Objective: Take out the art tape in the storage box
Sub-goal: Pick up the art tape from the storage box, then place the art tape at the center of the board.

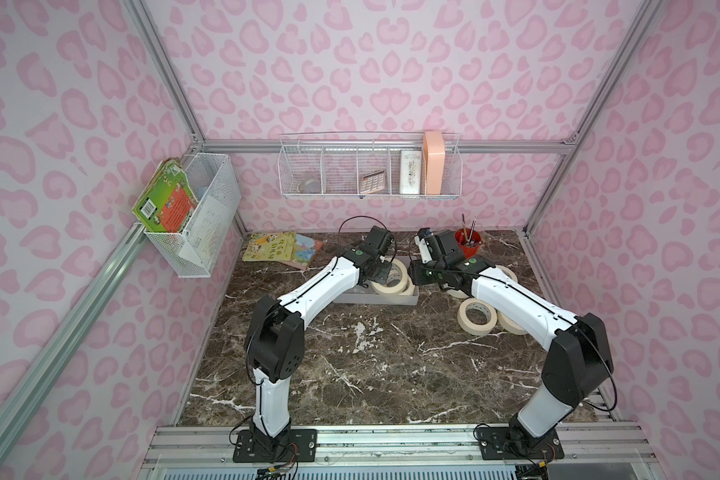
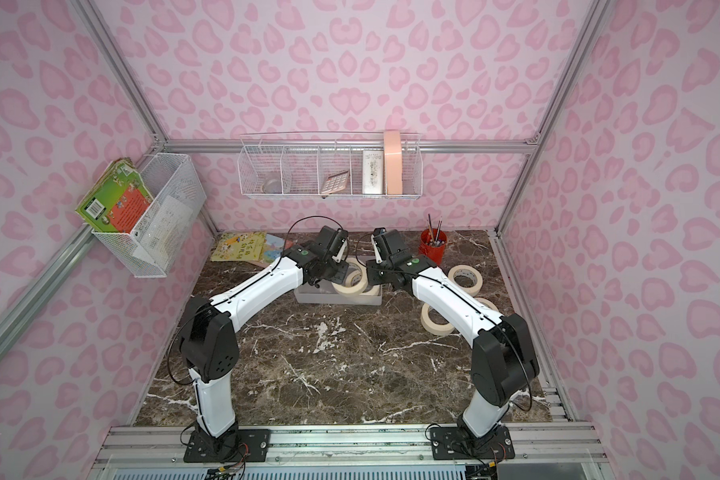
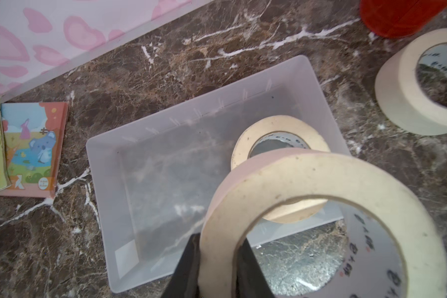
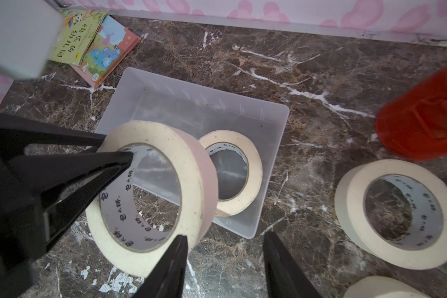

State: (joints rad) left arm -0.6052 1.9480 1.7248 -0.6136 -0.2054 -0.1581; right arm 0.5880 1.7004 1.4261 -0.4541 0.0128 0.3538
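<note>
closest to my left wrist camera is the art tape roll [image 3: 307,178] i'm carrying. the left gripper [image 3: 218,265] is clamped on its wall, one black finger [image 3: 189,263] outside the ring and the other inside the core. the right wrist view shows this grip from the side. there the roll [image 4: 191,180] stands on edge, tilted, raised over the near rim of the storage box [image 4: 279,154], and marble shows through its hole.

a second roll [image 3: 245,139] lies flat on the floor of the box, at the end toward my right arm. in both top views the grey box [image 1: 375,298] sits on the marble table [image 1: 350,374], mid-width and toward the back, under the two wrists.

the right gripper [image 4: 225,234] hangs just beside the carried roll, its fingers spread apart with only table and a box corner showing between them. whether one fingertip brushes the roll's rim, i cannot tell.

four more rolls are out on the table to the right of the box. one [image 2: 474,286] lies flat near the red cup [image 2: 431,249] of brushes. another [image 2: 437,330] sits nearer the front, beside the right forearm. the other two are partly hidden behind that forearm. two picture books [image 1: 281,249] lie at the back left of the table.
</note>
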